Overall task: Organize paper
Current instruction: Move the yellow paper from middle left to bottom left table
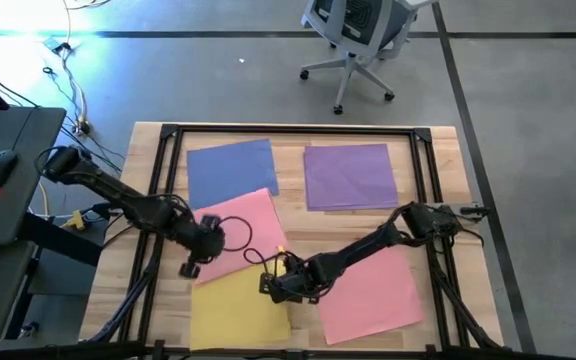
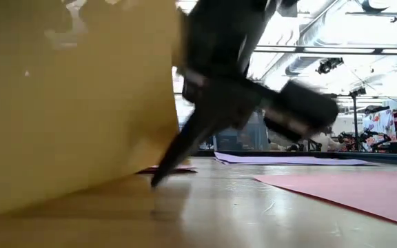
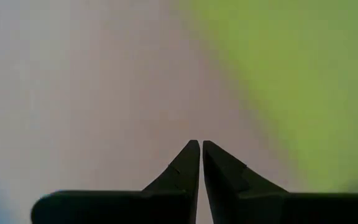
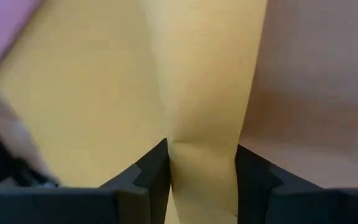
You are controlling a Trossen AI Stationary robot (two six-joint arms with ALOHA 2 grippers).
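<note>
In the high view, 5 sheets are seen spread on the wooden table (image 1: 438,300): a blue sheet (image 1: 230,170) and a purple sheet (image 1: 350,176) at the far side, a pink sheet (image 1: 243,225) overlapping a yellow sheet (image 1: 233,310), and another pink sheet (image 1: 373,295) at the right. The left gripper (image 1: 193,262) is placed at the edge of the overlapping pink sheet; the right gripper (image 1: 276,283) is set at the yellow sheet's corner. In the low view, that yellow sheet (image 2: 67,103) is seen lifted off the table. In the left wrist view, the left fingers (image 3: 188,168) are pressed together, nothing between them. In the right wrist view, a raised fold of yellow paper (image 4: 204,124) sits between the right fingers (image 4: 151,174). No stack is formed yet; most gathering is judged to remain.
</note>
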